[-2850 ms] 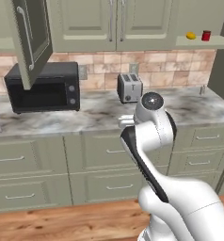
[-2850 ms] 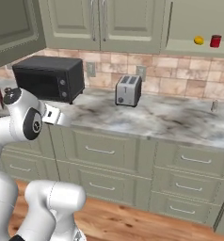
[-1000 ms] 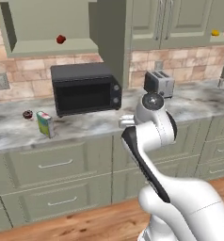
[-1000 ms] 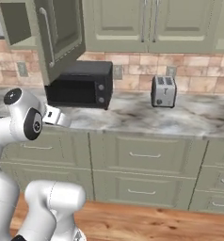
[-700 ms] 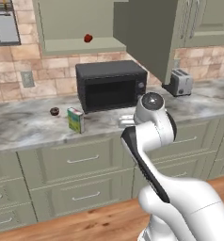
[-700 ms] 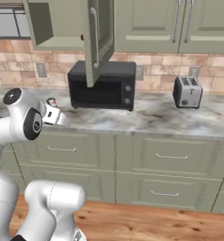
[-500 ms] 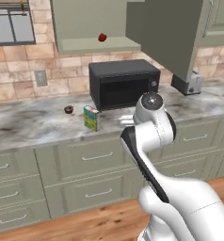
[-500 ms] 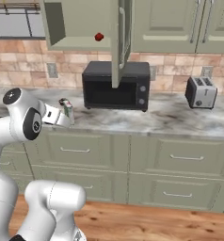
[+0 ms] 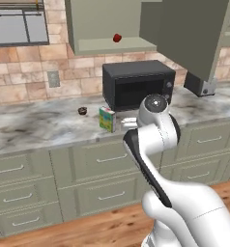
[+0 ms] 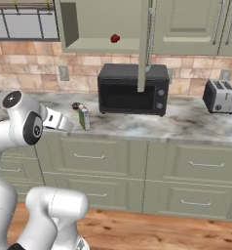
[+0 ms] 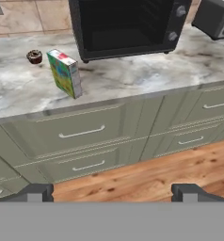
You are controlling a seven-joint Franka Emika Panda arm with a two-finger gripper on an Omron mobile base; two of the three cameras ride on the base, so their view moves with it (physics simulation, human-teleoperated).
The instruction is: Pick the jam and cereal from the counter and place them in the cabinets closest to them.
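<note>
Jaws of the gripper [image 11: 112,192] stood wide apart when I looked, both dark tips far to either side, nothing between them and nothing touched; it hung clear of the counter [image 11: 132,77], facing the drawer fronts [image 11: 81,134]; the cereal [image 11: 64,73] stood upright near the counter's front edge, long axis vertical, its green-yellow face turned out toward the room; it sat left of the microwave [image 9: 137,84] with the small doughnut [image 11: 34,57] just behind it; the jam [image 10: 115,38] was out of view, on the open shelf further right.
</note>
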